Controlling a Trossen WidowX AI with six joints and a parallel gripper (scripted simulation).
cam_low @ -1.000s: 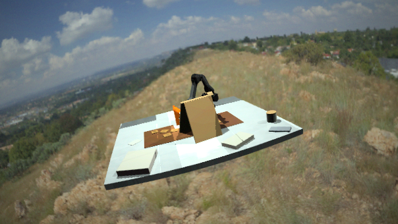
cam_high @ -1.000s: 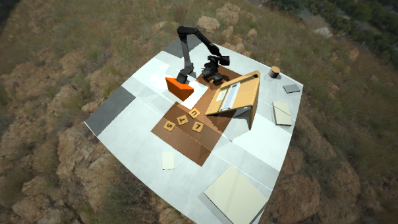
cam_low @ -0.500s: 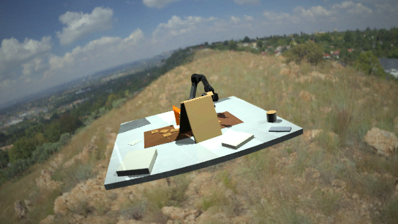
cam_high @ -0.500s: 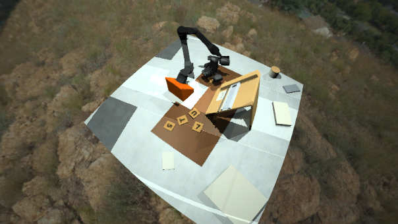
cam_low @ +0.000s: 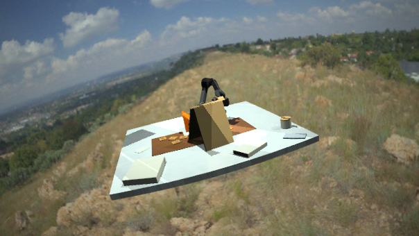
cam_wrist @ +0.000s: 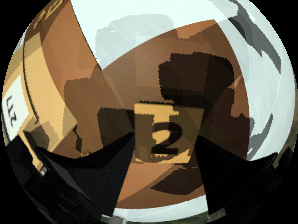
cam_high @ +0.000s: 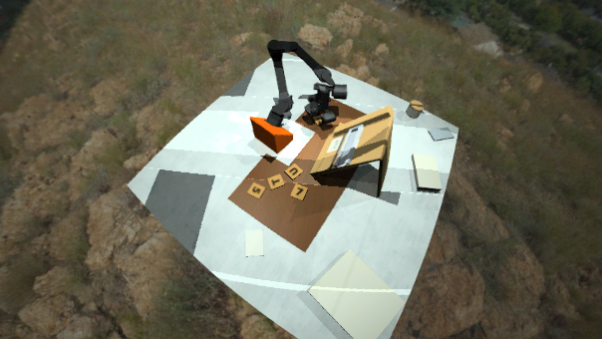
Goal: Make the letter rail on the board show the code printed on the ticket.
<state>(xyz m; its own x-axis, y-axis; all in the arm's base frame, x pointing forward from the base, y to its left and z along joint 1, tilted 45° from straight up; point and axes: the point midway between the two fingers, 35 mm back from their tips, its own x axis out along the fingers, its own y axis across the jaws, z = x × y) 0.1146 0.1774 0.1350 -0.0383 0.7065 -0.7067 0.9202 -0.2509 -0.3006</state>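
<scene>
My gripper (cam_high: pixel 322 119) (cam_wrist: pixel 166 139) is down on the far end of the brown mat (cam_high: pixel 294 219) (cam_low: pixel 163 147), shut on a tan letter tile marked "2" (cam_wrist: pixel 162 139). The slanted tan board (cam_high: pixel 371 137) (cam_low: pixel 211 123) stands beside it, with the pale letter rail (cam_high: pixel 350 144) and the white ticket (cam_high: pixel 334 144) (cam_wrist: pixel 12 106) on its face. Loose tiles lie on the near part of the mat: "S" (cam_high: pixel 255 189), "T" (cam_high: pixel 275 181), "U" (cam_high: pixel 293 171) and "7" (cam_high: pixel 299 191). In the exterior view the board hides the gripper.
An orange block (cam_high: pixel 271 134) (cam_low: pixel 186 119) sits at the arm's base. A small cylinder (cam_high: pixel 414 108) (cam_low: pixel 285 122), a grey pad (cam_high: pixel 441 134) (cam_low: pixel 295 135), a cream box (cam_high: pixel 426 170) (cam_low: pixel 250 148), a large cream box (cam_high: pixel 356 294) (cam_low: pixel 143 170) and a cream card (cam_high: pixel 254 242) lie on the counter.
</scene>
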